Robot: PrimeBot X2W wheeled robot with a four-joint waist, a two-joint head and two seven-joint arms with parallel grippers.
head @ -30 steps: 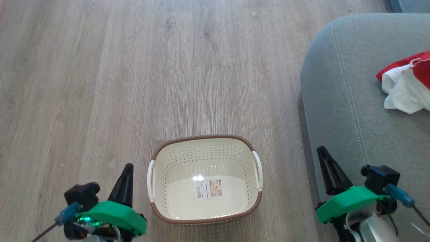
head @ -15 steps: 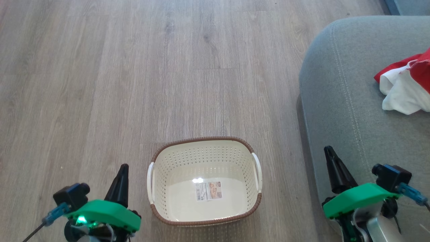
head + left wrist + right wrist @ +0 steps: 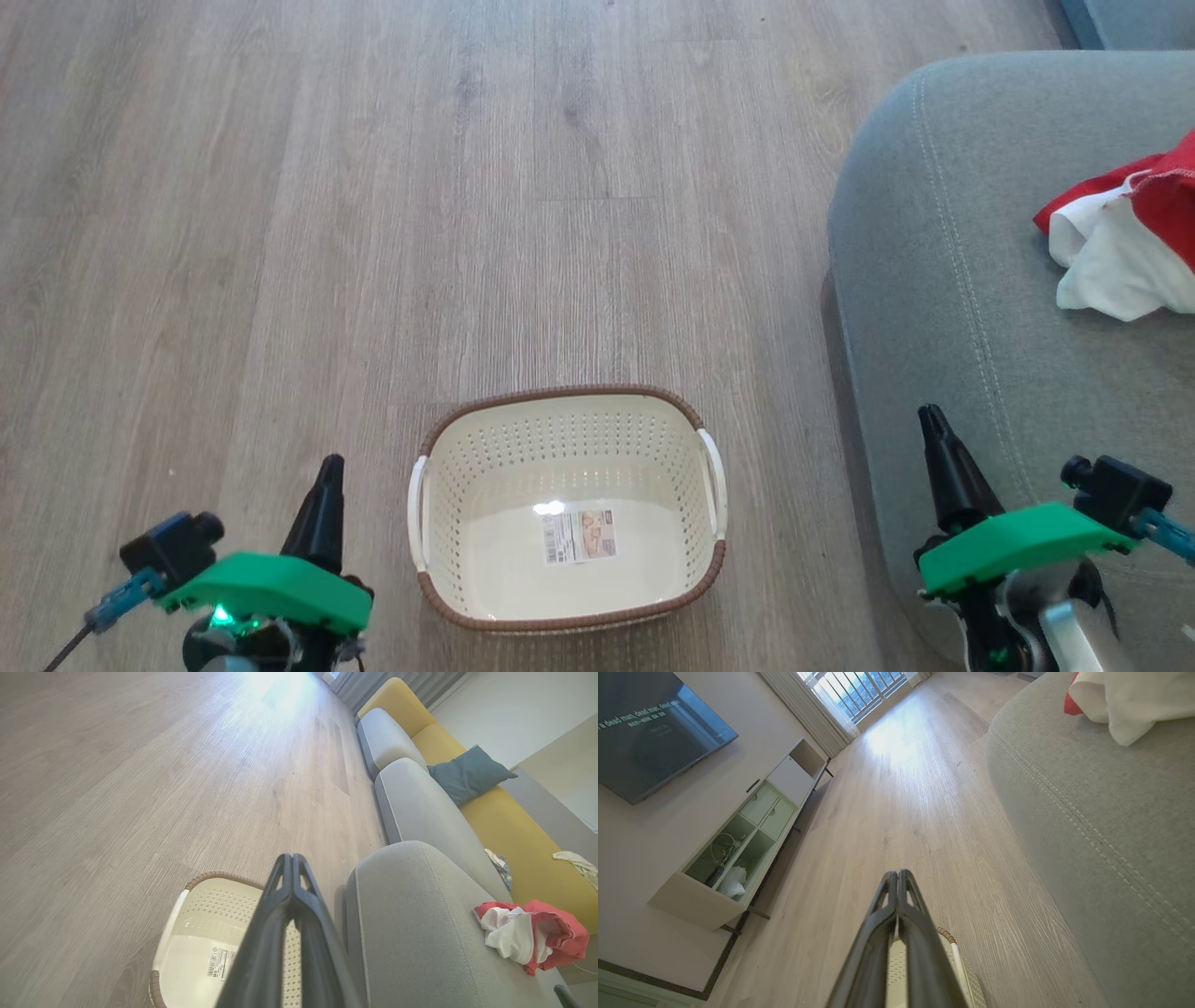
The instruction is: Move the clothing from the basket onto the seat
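**Head view with 2 wrist views.** The basket point(image 3: 560, 391) stands on the wood floor point(image 3: 373, 233) between the 2 arms, its long axis running left to right. Its perforated interior holds nothing but a printed label point(image 3: 579, 535) on the base. The clothing point(image 3: 1116, 252) — a crumpled red-and-white heap — lies on the seat point(image 3: 943, 280), well apart from the basket and partly cut by the head view's right edge. The left gripper point(image 3: 329, 467) hovers near the basket's left side. The right gripper point(image 3: 932, 425) hovers to the basket's right, near the seat's front edge. On both, the jaws are pressed fully together with nothing between them. The governing relation is that the heap lies forward and to the right of the right gripper, while the basket sits between it and the left gripper — so the right arm is the nearer. Judged from this layout, the transfer appears complete, and no further pick from the basket seems called for.
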